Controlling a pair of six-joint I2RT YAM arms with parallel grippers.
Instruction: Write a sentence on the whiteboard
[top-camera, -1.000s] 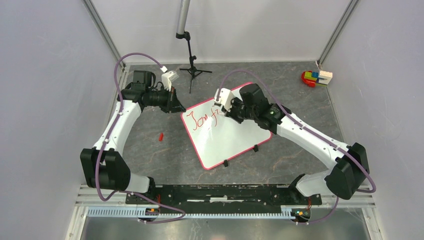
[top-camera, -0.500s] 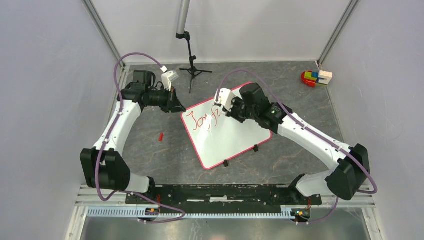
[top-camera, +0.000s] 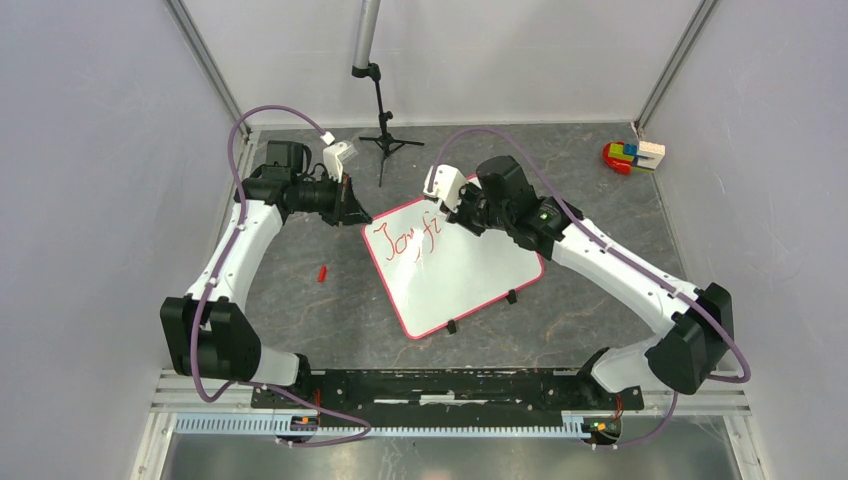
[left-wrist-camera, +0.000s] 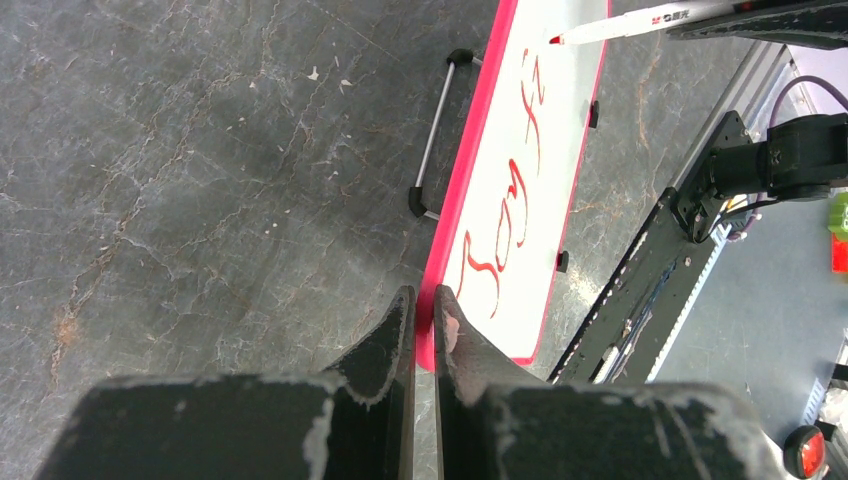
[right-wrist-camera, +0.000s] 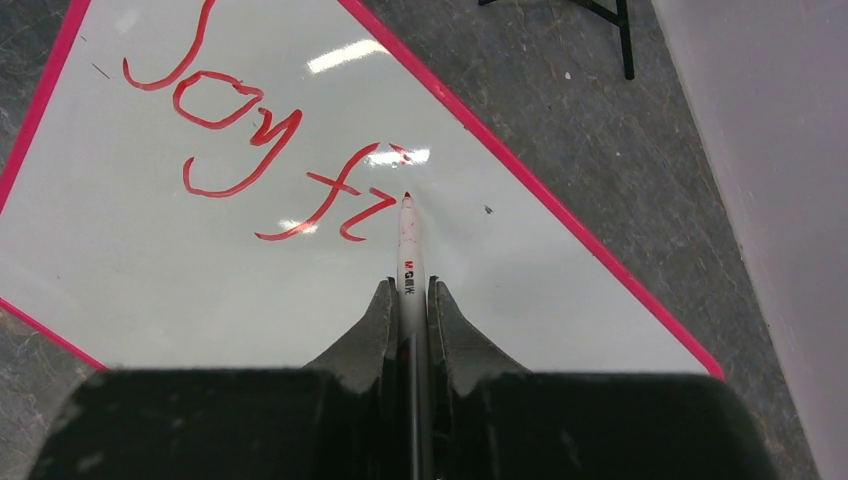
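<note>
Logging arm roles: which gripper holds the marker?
The right gripper, shut on the marker above the whiteboard; the left gripper, closed at the board's pink edge, holds none.

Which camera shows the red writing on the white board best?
The right wrist view shows the red handwritten marker strokes large and clear. The left wrist view shows them sideways; the top view, tiny.

Left arm (top-camera: 232, 255) and right arm (top-camera: 615, 268): white links, black joints | purple cables (top-camera: 236, 140) loop off each | green light (top-camera: 545, 213) glows on right forearm | left tool (left-wrist-camera: 422, 292), right tool (right-wrist-camera: 411, 286): black wedge fingers (left-wrist-camera: 385, 345), paint scuffed grey
</note>
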